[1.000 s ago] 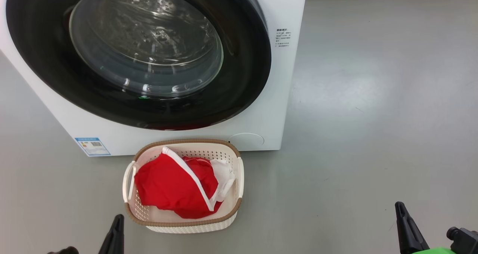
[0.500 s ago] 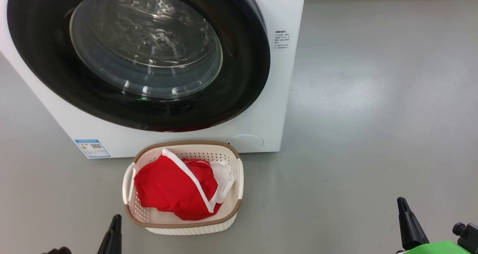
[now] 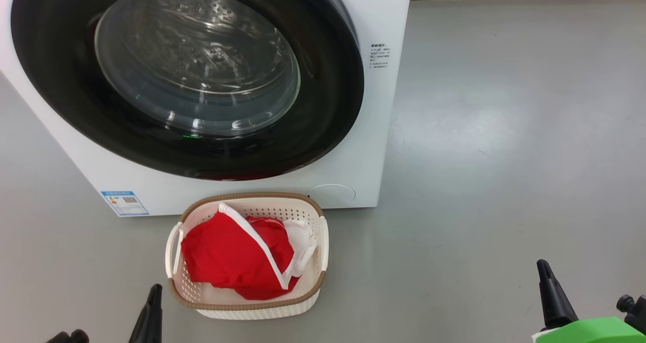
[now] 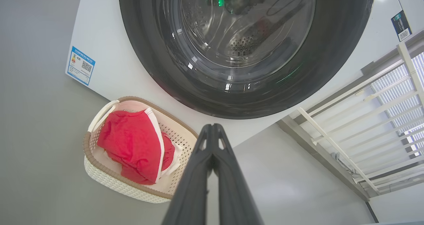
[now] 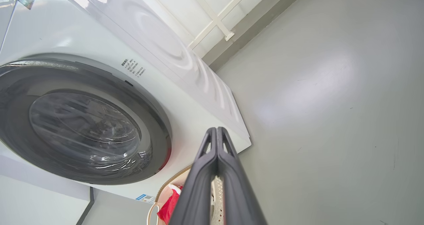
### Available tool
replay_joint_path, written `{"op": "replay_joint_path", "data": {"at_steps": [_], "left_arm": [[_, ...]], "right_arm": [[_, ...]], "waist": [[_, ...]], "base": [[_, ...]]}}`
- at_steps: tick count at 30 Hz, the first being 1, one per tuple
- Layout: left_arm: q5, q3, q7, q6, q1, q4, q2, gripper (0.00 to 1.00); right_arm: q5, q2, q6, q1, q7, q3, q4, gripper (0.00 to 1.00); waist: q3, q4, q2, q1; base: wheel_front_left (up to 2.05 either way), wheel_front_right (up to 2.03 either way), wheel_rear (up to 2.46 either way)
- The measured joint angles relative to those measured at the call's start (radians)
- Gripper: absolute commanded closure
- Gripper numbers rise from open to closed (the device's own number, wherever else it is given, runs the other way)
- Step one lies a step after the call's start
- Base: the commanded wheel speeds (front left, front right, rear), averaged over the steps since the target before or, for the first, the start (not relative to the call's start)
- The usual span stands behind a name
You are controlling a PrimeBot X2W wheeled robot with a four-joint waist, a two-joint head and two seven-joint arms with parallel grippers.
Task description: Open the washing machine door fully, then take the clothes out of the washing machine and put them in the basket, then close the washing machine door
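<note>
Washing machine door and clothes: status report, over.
Shut, empty: left gripper, right gripper. Round glossy black-rimmed glass door closed. Red white-trimmed clothes in cream perforated plastic basket. Nothing in the way.

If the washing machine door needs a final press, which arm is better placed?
Left, probably. The left pincer, shut, points up from below the washing machine door; the right pincer sits farther right, past the door's edge.

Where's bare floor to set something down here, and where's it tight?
Free: wide grey floor right of the washing machine and basket; a smaller patch left of the basket, below the blue label. Crowded: the basket, full of clothes, close before the machine.
</note>
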Motion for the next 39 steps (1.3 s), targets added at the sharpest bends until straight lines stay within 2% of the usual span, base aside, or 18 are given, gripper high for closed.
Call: {"op": "replay_joint_path", "data": {"at_steps": [39], "left_arm": [[-0.397,0.022,0.108,0.0,-0.045,0.004,-0.018,1.0]], "right_arm": [[0.377,-0.011,0.0,-0.061,0.109,0.0,0.0,1.0]], "waist": [[-0.02,-0.006,0.0,0.0]], "base": [[0.0,0.0,0.0]]}}
